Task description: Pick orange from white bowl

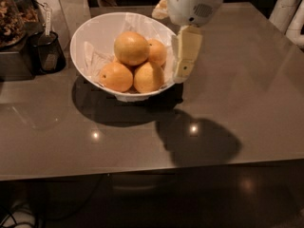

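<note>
The white bowl (97,37) stands on the grey table, lined with crumpled white paper. The orange (131,48), the largest and palest, sits on top of three smaller, deeper-orange oranges (116,76). My gripper (183,63) hangs just outside the bowl's right rim, level with the fruit, its cream finger (187,51) pointing down. It holds nothing.
A dark cup (47,51) and a dark container with dried bits (12,18) stand left of the bowl. White pipes (289,8) are at the far right. The table's front edge (152,167) runs across the lower frame.
</note>
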`<action>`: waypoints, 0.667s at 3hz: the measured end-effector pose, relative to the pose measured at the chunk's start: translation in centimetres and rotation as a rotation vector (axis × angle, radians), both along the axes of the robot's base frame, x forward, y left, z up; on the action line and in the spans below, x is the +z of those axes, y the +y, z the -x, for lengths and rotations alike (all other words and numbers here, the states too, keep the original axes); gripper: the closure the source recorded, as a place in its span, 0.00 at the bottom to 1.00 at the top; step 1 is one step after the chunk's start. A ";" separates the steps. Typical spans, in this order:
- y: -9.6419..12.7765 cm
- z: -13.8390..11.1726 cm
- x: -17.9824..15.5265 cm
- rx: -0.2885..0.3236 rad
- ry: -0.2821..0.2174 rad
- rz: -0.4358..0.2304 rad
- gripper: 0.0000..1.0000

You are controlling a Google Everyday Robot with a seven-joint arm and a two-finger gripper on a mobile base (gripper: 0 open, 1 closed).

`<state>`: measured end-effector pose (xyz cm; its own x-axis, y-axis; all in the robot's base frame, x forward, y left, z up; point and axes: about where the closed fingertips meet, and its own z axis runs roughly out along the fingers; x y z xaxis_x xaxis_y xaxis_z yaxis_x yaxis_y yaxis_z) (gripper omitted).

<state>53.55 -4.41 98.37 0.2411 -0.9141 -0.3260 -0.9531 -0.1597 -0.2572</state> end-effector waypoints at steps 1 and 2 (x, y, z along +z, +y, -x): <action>3.4 -1.2 -1.0 0.060 0.017 0.005 0.00; 3.7 -1.3 -1.0 0.062 0.012 0.001 0.00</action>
